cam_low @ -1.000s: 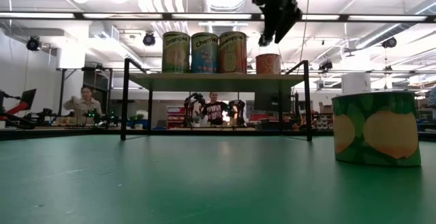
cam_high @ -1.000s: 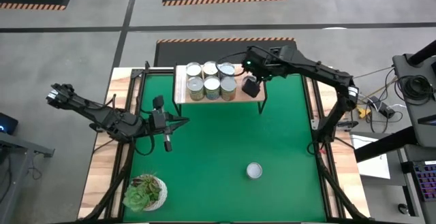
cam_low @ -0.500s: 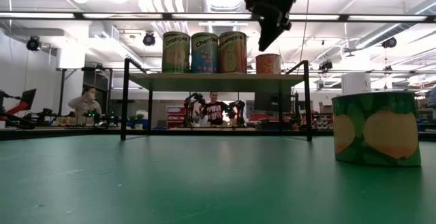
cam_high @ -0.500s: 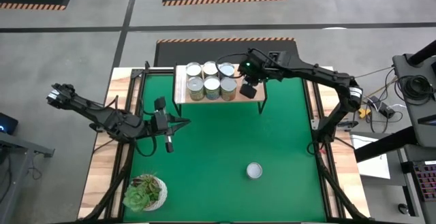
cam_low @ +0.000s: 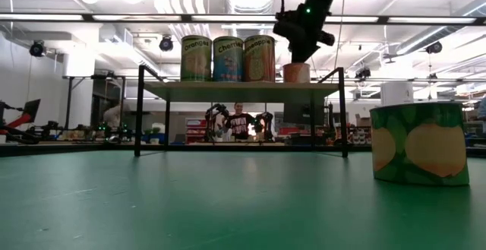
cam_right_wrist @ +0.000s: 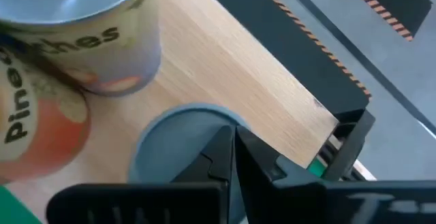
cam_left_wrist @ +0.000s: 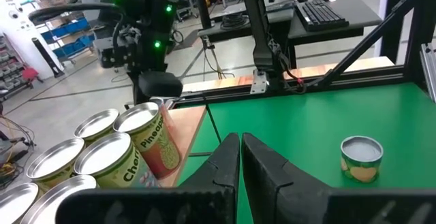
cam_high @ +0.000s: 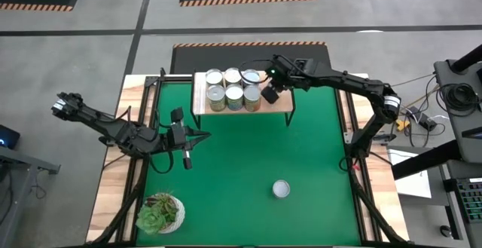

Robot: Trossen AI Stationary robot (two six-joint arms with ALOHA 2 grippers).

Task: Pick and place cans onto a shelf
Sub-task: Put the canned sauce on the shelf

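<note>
The shelf (cam_high: 280,106) stands at the table's far edge with several cans (cam_high: 233,88) in two rows on it; the low view shows three of them (cam_low: 228,58) side by side. One more can (cam_low: 296,72) stands on the shelf to their right, under my right gripper (cam_right_wrist: 230,152), which is shut and points down at its top (cam_right_wrist: 174,139). A further can (cam_high: 281,189) stands alone on the green mat near the front. My left gripper (cam_high: 186,159) waits shut over the mat's left side. My right gripper's shut fingers (cam_low: 301,52) come from above and stand right over the top of the can at the shelf's right end. Whether they touch the top, I cannot tell. The can stands upright on the shelf board.
A potted succulent (cam_high: 160,212) stands at the near left corner. The lone can (cam_low: 419,143) looms large at the right of the low view. Open green mat lies between the shelf and the lone can. People show in the room behind the table.
My right gripper has shut. It has gone a little toward the table's left edge along the shelf and down, ending over the rightmost can. The cans stand as before.
</note>
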